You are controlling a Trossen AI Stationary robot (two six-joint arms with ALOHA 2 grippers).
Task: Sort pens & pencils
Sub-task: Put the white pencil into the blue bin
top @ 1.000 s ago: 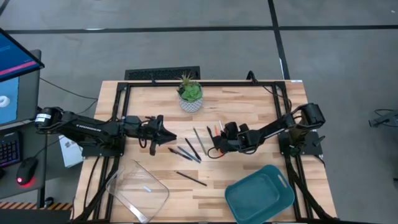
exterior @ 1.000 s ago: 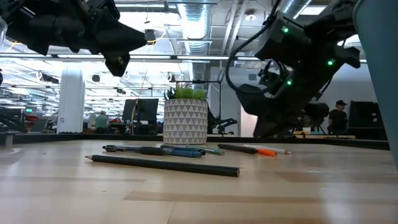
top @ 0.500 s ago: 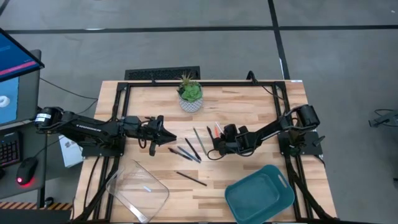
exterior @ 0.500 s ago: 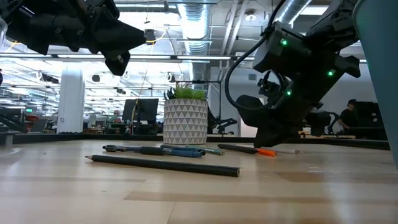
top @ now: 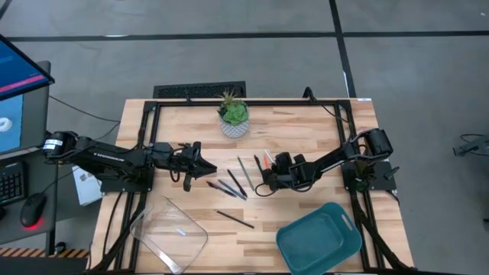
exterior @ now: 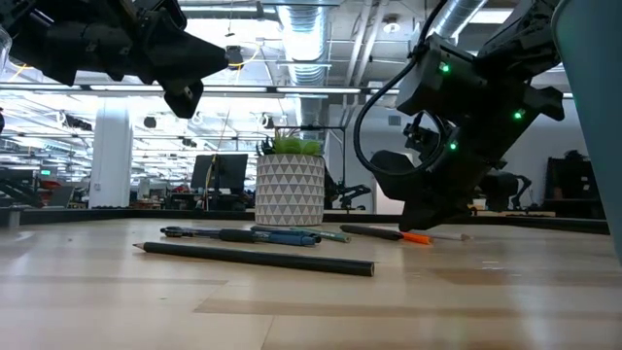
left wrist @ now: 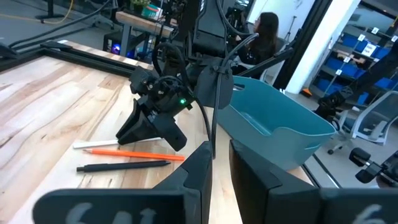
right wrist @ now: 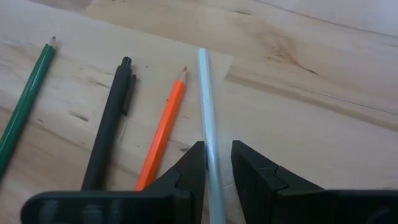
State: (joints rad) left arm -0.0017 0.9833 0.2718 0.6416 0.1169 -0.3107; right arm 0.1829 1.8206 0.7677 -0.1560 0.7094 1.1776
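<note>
Several pens and pencils lie flat on the wooden table. In the right wrist view these are a white pencil point(right wrist: 205, 93), an orange pencil point(right wrist: 163, 134), a black pen point(right wrist: 111, 124) and a green pencil point(right wrist: 25, 102). My right gripper point(right wrist: 217, 163) slants down over them, narrowly open. Its fingers stand on either side of the white pencil and are not closed on it. Its tips point(exterior: 432, 226) are close above the tabletop. My left gripper point(top: 208, 169) hangs level above the table left of a dark pen cluster point(top: 228, 187), narrowly open and empty.
A lone black pencil point(top: 235, 219) lies nearer the front edge. A teal bin point(top: 319, 238) stands at the front right, a clear container point(top: 170, 233) at the front left and a potted plant point(top: 234, 116) at the back middle. The pens and pencils lie between them.
My right gripper has sunk a little toward the orange and white pencils, then held still. Its finger gap is unchanged. The pens and pencils have not moved.
</note>
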